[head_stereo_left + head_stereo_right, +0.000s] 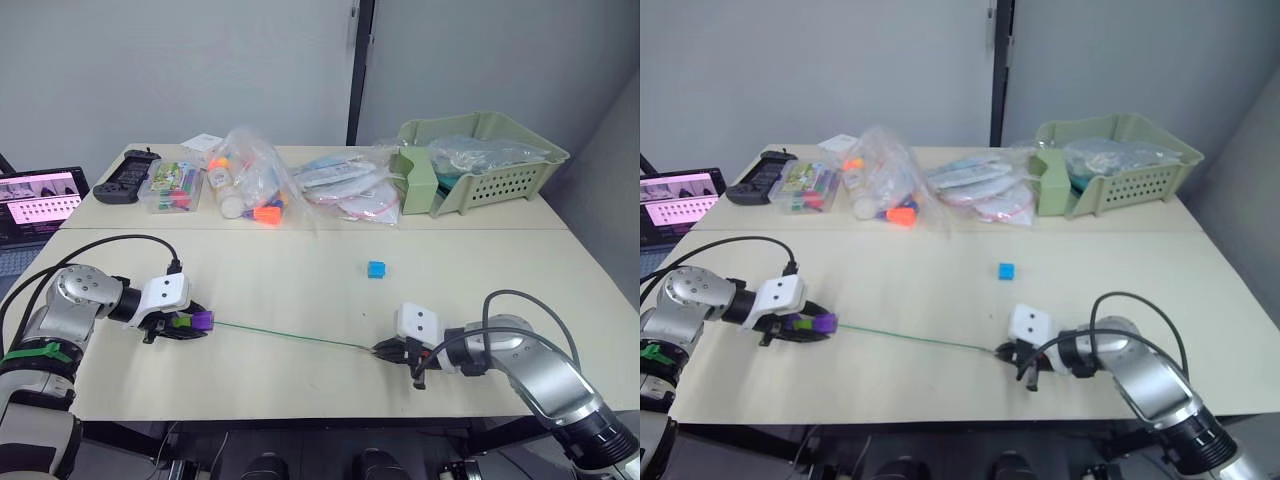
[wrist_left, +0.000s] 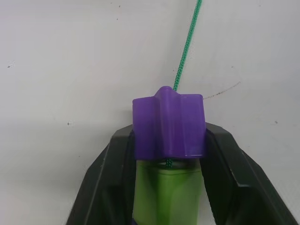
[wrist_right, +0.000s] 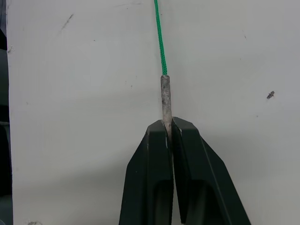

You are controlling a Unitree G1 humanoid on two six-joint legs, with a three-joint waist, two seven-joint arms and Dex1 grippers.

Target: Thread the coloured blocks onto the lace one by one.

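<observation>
A thin green lace runs taut across the table between my two grippers. At the front left, my left gripper is partly open around a purple block threaded on the lace, with a light green block right behind it between the fingers. Toward the front right, my right gripper is shut on the lace's stiff pale tip. A blue block lies loose on the table, farther back than the right gripper.
Along the back of the table stand a green basket, clear bags of toys and sheets, a small clear box and a black controller. A laptop sits at the far left.
</observation>
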